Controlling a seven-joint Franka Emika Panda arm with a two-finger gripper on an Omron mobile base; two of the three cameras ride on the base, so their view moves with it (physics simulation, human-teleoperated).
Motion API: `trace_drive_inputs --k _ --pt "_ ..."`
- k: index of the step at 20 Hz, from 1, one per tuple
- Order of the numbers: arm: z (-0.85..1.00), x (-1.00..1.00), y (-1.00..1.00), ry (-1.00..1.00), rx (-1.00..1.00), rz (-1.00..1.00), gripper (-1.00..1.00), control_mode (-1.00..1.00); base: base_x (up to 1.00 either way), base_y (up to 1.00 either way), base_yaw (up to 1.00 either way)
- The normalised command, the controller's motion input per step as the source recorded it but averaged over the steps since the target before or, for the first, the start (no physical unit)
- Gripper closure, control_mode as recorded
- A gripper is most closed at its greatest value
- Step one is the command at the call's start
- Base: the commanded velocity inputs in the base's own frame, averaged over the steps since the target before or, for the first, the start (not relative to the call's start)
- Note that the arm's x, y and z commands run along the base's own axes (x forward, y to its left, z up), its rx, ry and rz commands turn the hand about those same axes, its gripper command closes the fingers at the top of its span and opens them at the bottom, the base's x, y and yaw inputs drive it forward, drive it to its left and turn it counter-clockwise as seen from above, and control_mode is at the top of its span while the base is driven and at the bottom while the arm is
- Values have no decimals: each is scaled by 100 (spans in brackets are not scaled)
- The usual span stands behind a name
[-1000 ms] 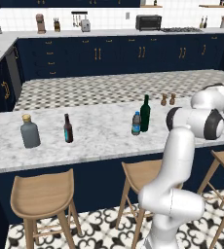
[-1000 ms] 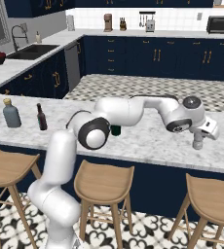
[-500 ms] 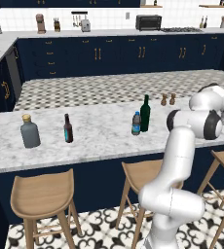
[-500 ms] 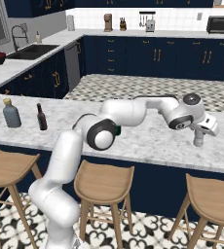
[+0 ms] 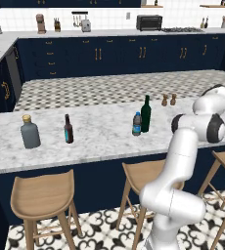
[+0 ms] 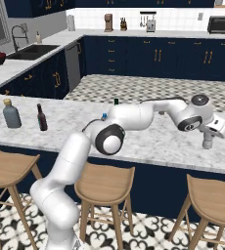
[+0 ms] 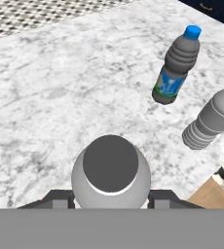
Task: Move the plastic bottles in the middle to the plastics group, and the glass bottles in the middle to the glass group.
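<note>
My gripper (image 7: 111,198) is shut on a clear-grey plastic bottle (image 7: 110,168), seen from above with its cap toward the camera. In the right base view the gripper (image 6: 208,141) holds this bottle (image 6: 207,144) low over the counter's right end. Just beyond stand a blue-capped, blue-labelled plastic bottle (image 7: 175,67) and a ribbed grey plastic bottle (image 7: 212,121). In the middle stand the dark green glass bottle (image 5: 146,113) and a blue-label water bottle (image 5: 137,124). At the left are the grey flask (image 5: 30,132) and the small brown bottle (image 5: 68,129).
Two small shakers (image 5: 168,100) stand at the counter's far edge behind the green bottle. Wooden stools (image 6: 104,184) line the near side below the marble counter (image 6: 153,141). The counter's front edge and a stool seat (image 7: 212,192) lie close to the ribbed bottle.
The hand has drifted slightly right and down with the clear-grey bottle still in its grip. The other bottles have not moved.
</note>
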Motion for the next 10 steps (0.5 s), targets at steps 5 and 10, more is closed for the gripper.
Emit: trace_drive_inputs --k 5,10 --pt "0 -3 -20 0 0 -8 100 -100 0 0 0" --pt "0 0 -15 0 0 -10 100 -100 0 0 0"
